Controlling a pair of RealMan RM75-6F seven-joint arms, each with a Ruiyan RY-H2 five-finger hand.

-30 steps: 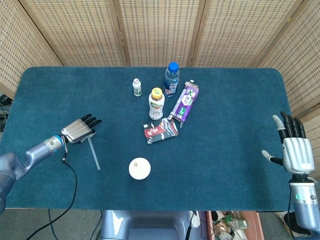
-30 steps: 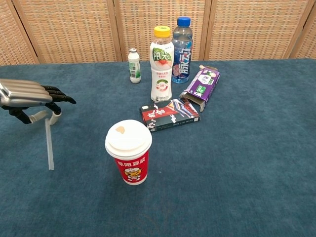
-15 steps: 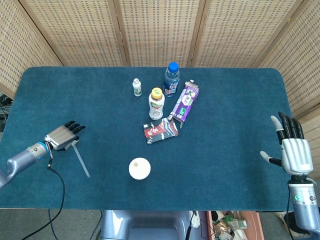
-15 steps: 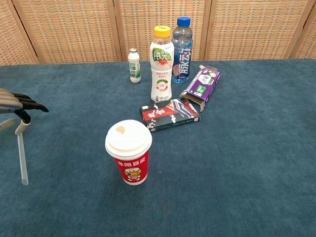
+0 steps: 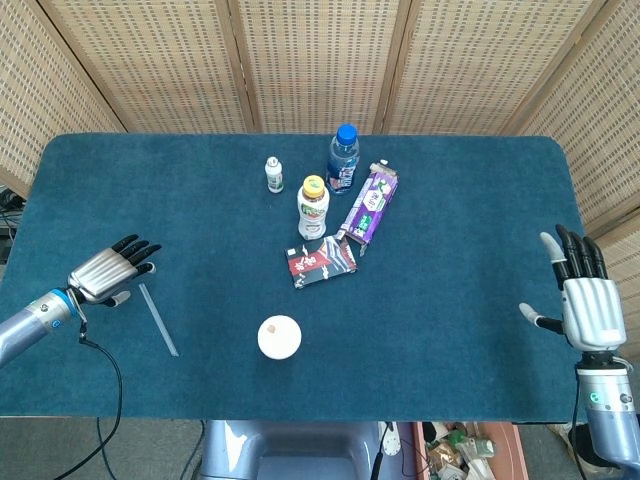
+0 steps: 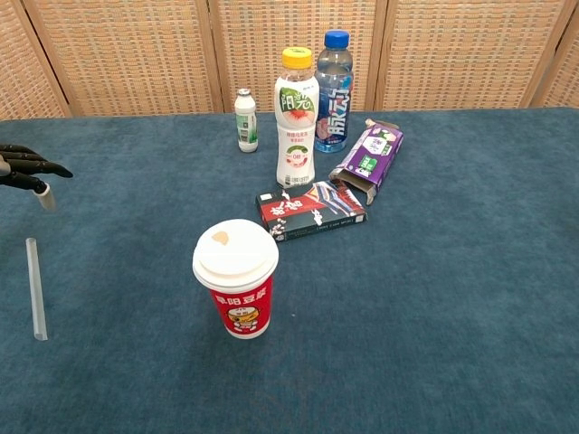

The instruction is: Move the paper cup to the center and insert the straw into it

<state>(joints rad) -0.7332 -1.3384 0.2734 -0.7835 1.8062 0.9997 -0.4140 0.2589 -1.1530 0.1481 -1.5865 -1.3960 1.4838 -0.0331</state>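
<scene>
A red paper cup (image 6: 236,278) with a white lid (image 5: 279,337) stands near the table's front edge, slightly left of the middle. The clear straw (image 5: 158,319) (image 6: 34,287) lies flat on the blue cloth to the cup's left. My left hand (image 5: 105,271) hovers just up and left of the straw's far end, fingers spread, holding nothing; only its fingertips (image 6: 25,170) show at the chest view's left edge. My right hand (image 5: 584,296) stands upright and open over the table's right edge, far from both objects.
Behind the cup lie a dark snack box (image 5: 322,263) and a purple carton (image 5: 371,204). A yellow-capped bottle (image 5: 313,207), a blue-capped bottle (image 5: 342,159) and a small white bottle (image 5: 274,175) stand further back. A cable hangs from the left arm.
My left hand carried the straw leftward, then let it go; the straw now lies flat on the cloth and the hand has drawn away to the left. The right hand barely moved.
</scene>
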